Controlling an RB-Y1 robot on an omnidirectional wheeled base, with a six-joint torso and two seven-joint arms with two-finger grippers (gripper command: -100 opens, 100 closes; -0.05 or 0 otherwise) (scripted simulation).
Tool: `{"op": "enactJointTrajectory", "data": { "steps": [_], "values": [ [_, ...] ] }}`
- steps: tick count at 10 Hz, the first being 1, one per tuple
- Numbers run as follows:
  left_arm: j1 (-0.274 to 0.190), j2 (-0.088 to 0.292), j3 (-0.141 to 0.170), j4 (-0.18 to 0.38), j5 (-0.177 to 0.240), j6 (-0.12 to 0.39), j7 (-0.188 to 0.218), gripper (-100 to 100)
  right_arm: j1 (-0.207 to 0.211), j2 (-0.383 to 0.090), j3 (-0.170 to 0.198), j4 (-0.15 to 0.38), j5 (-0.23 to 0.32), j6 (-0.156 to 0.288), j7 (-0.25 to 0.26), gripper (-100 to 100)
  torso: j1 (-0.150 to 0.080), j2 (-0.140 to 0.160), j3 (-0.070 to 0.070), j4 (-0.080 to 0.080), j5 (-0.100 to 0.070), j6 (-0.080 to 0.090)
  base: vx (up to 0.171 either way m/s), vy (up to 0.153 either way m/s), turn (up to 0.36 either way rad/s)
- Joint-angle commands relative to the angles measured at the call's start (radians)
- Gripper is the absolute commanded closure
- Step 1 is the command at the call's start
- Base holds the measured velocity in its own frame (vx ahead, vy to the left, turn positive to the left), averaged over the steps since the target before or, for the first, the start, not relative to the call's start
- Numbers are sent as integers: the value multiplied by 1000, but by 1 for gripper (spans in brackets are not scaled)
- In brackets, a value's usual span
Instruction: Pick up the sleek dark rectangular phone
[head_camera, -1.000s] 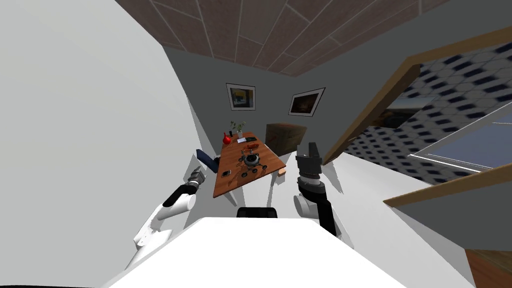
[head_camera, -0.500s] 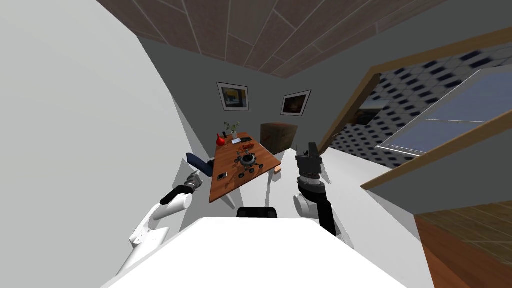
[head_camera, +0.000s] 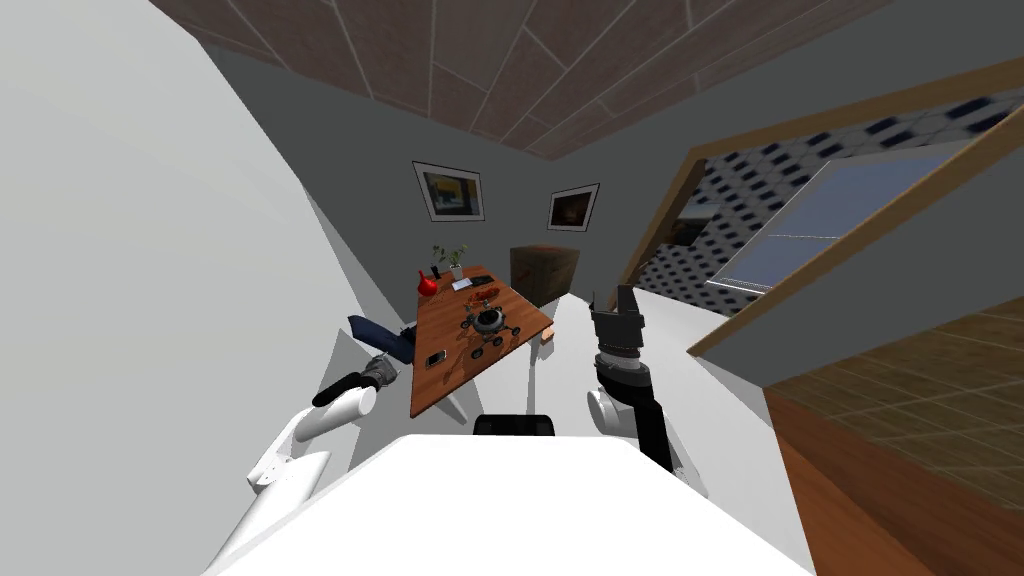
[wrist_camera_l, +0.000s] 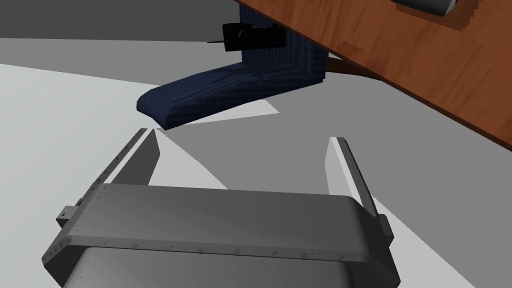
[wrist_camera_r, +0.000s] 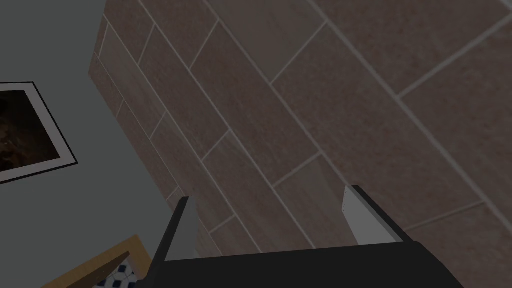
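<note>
A small dark rectangular phone (head_camera: 435, 358) lies flat near the left edge of the brown wooden table (head_camera: 455, 385), at its near end. My left gripper (head_camera: 385, 372) hangs low, left of the table's near corner, short of the phone. In the left wrist view the left gripper (wrist_camera_l: 245, 150) is open and holds nothing, facing a dark blue chair (wrist_camera_l: 235, 92) under the table's edge (wrist_camera_l: 425, 65). My right gripper (head_camera: 617, 303) is raised upright to the right of the table. The right gripper (wrist_camera_r: 270, 210) is open and holds nothing.
On the table stand a wheeled toy (head_camera: 488, 322), a red vase (head_camera: 427, 284), a small plant (head_camera: 447, 258) and another dark flat thing (head_camera: 481, 279) at the far end. The blue chair (head_camera: 378, 335) sits left of it, a brown box (head_camera: 543, 270) behind. A wooden door frame (head_camera: 660, 235) stands at right.
The whole head picture has swung: I have turned, so the table and pictures drift left and the doorway comes nearer. My left gripper has sunk a little, down and to the left.
</note>
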Motion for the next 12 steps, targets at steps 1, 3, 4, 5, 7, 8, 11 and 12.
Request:
{"op": "enactJointTrajectory", "data": {
  "steps": [1, 3, 4, 5, 7, 8, 11, 12],
  "values": [
    [-15, 18, 25, 48, 22, 50, 25, -100, 0, 0, 0, 0, 0, 0, 0, 0, 0, 0, 0, 0, 0, 0, -13, 20, -276],
    [-30, 36, 48, 82, 44, 112, 49, -100, 0, 0, 0, 0, 0, 0, 0, 0, 1, 0, 0, 0, 0, 1, -18, 43, -284],
    [-30, 36, 48, 96, 44, 140, 49, -100, 0, 0, 0, 0, 0, 0, 0, 0, 2, 0, 0, 0, 0, 1, -21, 45, -159],
    [-45, 53, 69, 133, 65, 169, 73, -100, 0, 0, 0, 0, 0, 0, 0, 0, 2, 0, 0, 0, 0, 0, -24, 39, -365],
    [-60, 70, 89, 180, 84, 224, 96, -100, 0, 0, 0, 0, 0, 0, 0, 0, 1, 0, 0, 0, 0, 0, -21, 40, -228],
    [-60, 70, 89, 192, 84, 253, 96, -100, 0, 0, 0, 0, 0, 0, 0, 0, 2, 0, 0, 0, 0, 1, -19, 45, -175],
    [-89, 100, 124, 274, 119, 338, 141, -100, 0, 0, 0, 0, 0, 0, 0, 0, 2, 0, 0, 0, 0, 0, -30, 41, -279],
    [-89, 100, 124, 286, 119, 366, 141, -100, 0, 0, 0, 0, 0, 0, 0, 0, 2, 0, 0, 0, 0, 1, -17, 45, -156]
  ]
}}
